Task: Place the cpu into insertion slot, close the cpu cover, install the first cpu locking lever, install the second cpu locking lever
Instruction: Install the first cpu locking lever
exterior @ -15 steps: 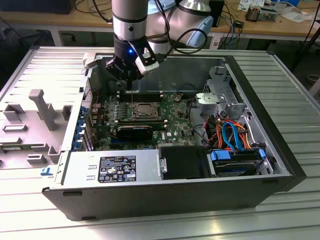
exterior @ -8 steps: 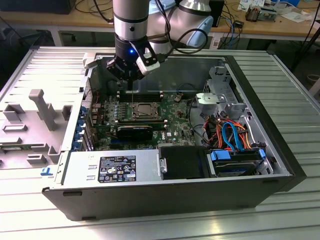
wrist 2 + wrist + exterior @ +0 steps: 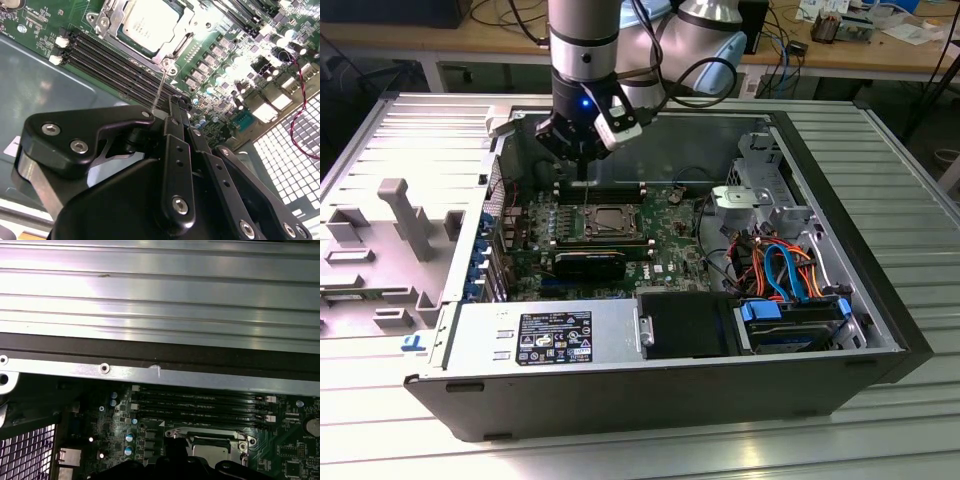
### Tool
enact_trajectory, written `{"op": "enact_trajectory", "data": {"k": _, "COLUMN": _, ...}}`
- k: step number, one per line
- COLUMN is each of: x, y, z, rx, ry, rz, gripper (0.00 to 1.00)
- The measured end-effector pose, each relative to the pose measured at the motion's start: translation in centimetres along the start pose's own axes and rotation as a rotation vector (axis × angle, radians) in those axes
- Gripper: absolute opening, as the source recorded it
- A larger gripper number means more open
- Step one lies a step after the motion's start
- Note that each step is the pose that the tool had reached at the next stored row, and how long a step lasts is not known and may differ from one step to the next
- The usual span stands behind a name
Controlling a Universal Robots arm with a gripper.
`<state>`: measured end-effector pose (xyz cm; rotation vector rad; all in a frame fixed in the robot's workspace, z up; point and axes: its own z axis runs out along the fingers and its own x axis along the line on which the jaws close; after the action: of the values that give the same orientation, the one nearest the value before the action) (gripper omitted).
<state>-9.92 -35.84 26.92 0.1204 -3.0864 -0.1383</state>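
While the gripper hangs over the open computer case in the exterior view, its black fingers in the second wrist view lie pressed flat together with no gap visible and nothing clamped between them. A thin silver wire lever rises from the board just beside the fingertips; whether it touches them cannot be told.

Just beyond the fingertips sits the cpu, its silvery top showing through the cut-out of the cpu cover, which lies flat over it. Chip and cover rest in the insertion slot near the middle of the green motherboard.

Between socket and case wall run the long black memory slots, parallel to the socket's edge; both wrist views show them.

Farther out, in the exterior view, a black heatsink block lies on the near side of the socket. A bundle of orange and blue cables fills the case toward the exterior view's right, and a grey power supply box occupies the near edge. The case stands on a ribbed metal table.
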Motion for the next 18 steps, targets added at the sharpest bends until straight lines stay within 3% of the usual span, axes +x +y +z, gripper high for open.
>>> {"op": "enact_trajectory", "data": {"k": 18, "x": -0.24, "y": -0.05, "z": 0.30, "rx": 0.0000, "ry": 0.0001, "rz": 0.000, "gripper": 0.11}}
